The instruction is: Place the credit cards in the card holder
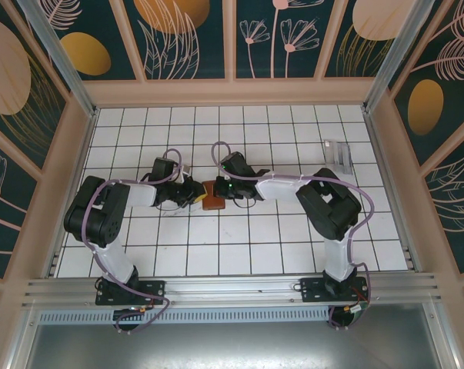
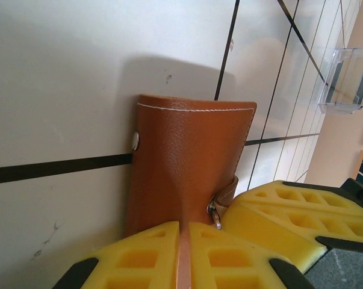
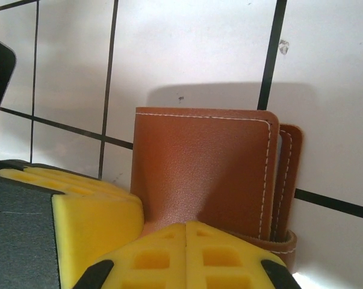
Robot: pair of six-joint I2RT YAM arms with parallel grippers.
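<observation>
Left end effector [image 2: 183,233] pinches card holder [image 2: 190,156], extending lengthwise away

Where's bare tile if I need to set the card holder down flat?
Free on the table: the far rows along the back wall, and the near-edge rows at mid-width. Crowded: the centre, where left gripper pinches the card holder and right gripper is shut empty beside it; the clear stand takes the far right area.

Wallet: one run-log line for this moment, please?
wallet folded | left end effector shut on wallet | right end effector shut empty beside wallet
</observation>
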